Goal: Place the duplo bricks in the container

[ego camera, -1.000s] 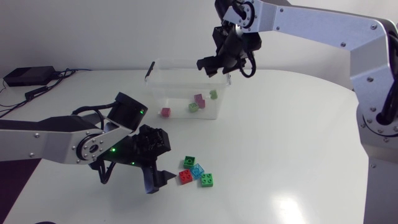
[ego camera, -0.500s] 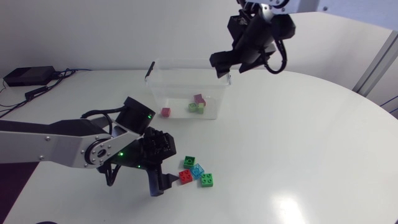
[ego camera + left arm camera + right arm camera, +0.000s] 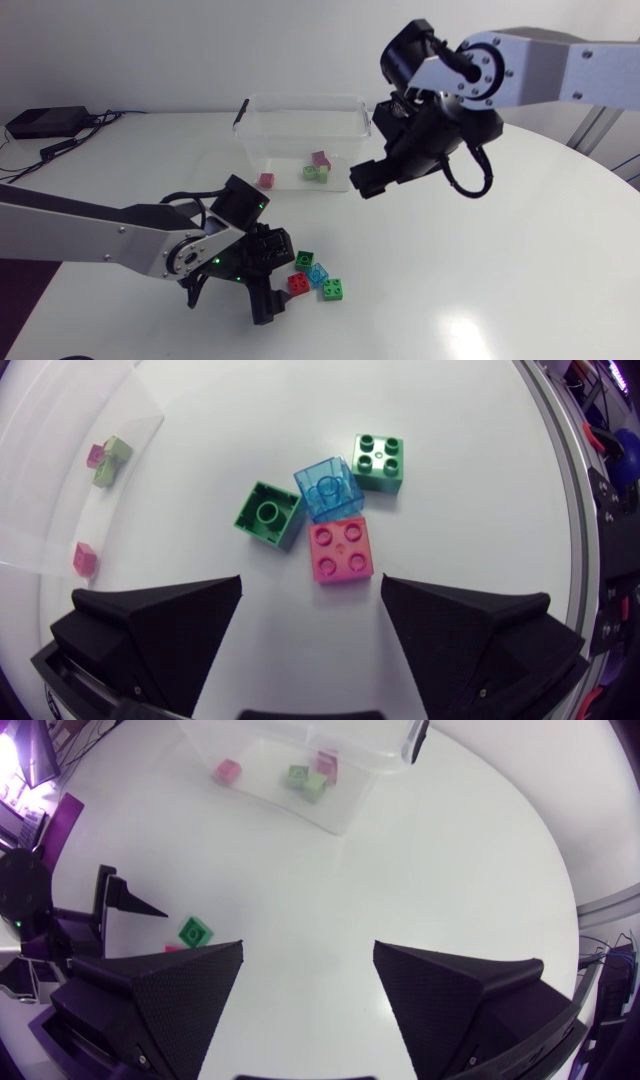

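On the white table (image 3: 520, 260), the loose bricks sat packed together just ahead of our left gripper (image 3: 312, 586). Closing on the red brick (image 3: 338, 552) risked shoving away the blue brick (image 3: 325, 490) touching it. The fingers stood wide apart, holding nothing. Our right gripper (image 3: 308, 950), likewise spread and empty, hung near the container (image 3: 300, 110).

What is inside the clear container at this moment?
Inside the container lie a pink brick, two green bricks and a purple brick. In the head view the right gripper is just beside the container's near right corner, but that spot is still seen there.
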`<state>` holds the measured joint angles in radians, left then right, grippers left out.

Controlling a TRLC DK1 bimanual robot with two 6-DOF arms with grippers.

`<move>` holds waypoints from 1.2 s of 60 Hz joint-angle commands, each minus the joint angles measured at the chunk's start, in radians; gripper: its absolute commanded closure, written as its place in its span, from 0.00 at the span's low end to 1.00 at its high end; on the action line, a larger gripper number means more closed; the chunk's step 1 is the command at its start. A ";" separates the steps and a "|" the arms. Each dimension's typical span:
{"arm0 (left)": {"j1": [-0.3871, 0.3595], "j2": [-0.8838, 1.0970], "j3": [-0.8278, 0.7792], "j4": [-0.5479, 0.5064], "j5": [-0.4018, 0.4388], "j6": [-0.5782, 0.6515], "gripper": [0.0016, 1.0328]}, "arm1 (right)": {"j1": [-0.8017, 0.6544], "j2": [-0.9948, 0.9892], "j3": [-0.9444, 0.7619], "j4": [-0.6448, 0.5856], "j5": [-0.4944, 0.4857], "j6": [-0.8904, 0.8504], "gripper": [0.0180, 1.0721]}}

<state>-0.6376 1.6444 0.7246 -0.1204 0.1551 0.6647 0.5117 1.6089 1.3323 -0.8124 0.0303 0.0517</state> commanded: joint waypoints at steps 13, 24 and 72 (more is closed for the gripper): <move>-0.039 0.055 0.056 0.011 -0.009 -0.050 0.09 | 0.056 0.006 -0.127 0.055 -0.003 -0.006 0.10; -0.051 0.089 0.078 0.013 -0.011 -0.065 0.18 | 0.102 0.040 -0.173 0.079 -0.003 -0.010 0.10; 0.147 -0.159 0.345 -0.314 -0.012 0.010 0.69 | 0.217 0.032 -0.191 0.062 -0.015 -0.030 0.10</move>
<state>-0.5346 1.5120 0.9619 -0.4103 0.1329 0.6464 0.7189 1.6550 1.1515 -0.7338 0.0223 0.0341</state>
